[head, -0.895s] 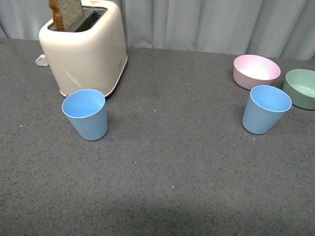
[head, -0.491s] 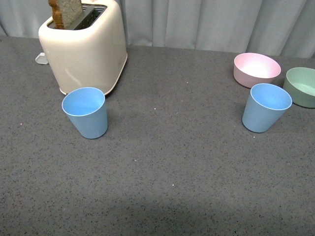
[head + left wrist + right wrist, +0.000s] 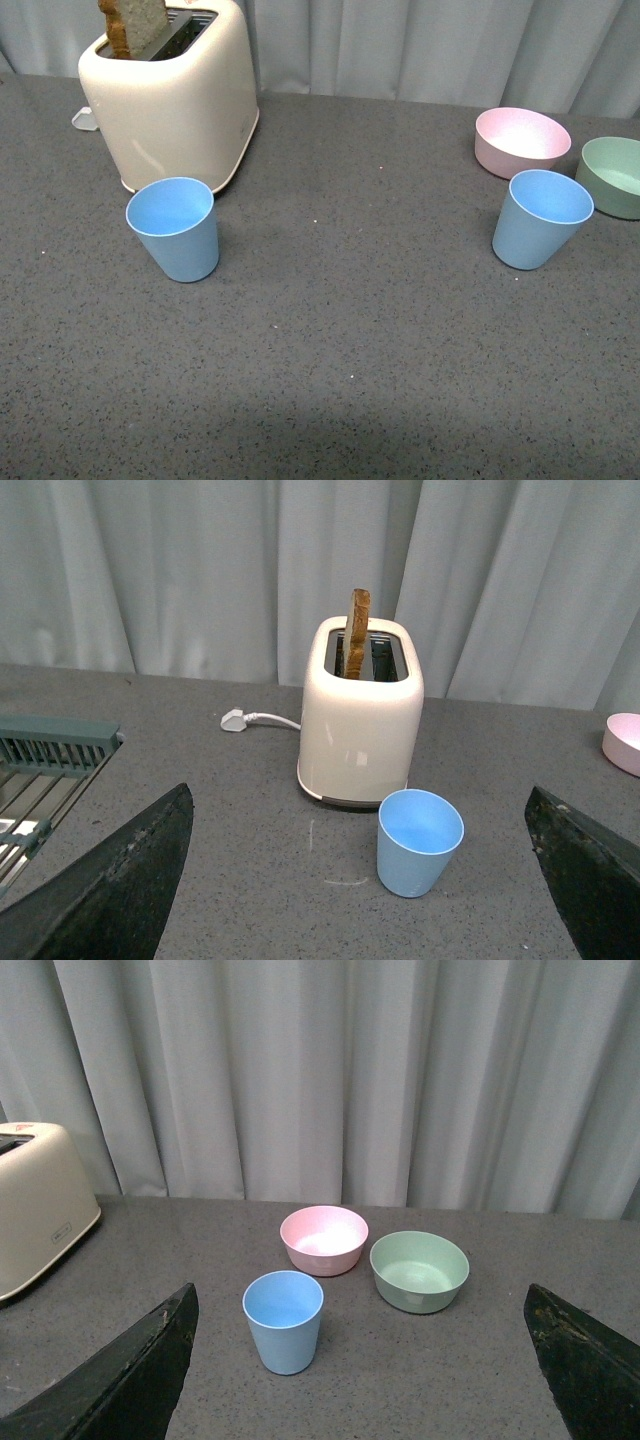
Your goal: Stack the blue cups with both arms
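Approach step: both sets of jaws seem spread wide and empty, only tips showing; left cup (image 3: 172, 228) by toaster (image 3: 170, 95), right cup (image 3: 540, 218) near pink bowl (image 3: 520, 142), so next I lower one set over each.

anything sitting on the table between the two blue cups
No. In the front view, the stretch from the left blue cup to the right blue cup is bare grey tabletop.

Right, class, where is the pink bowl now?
Front view, far right: the pink bowl sits just behind the right blue cup, beside the green bowl.
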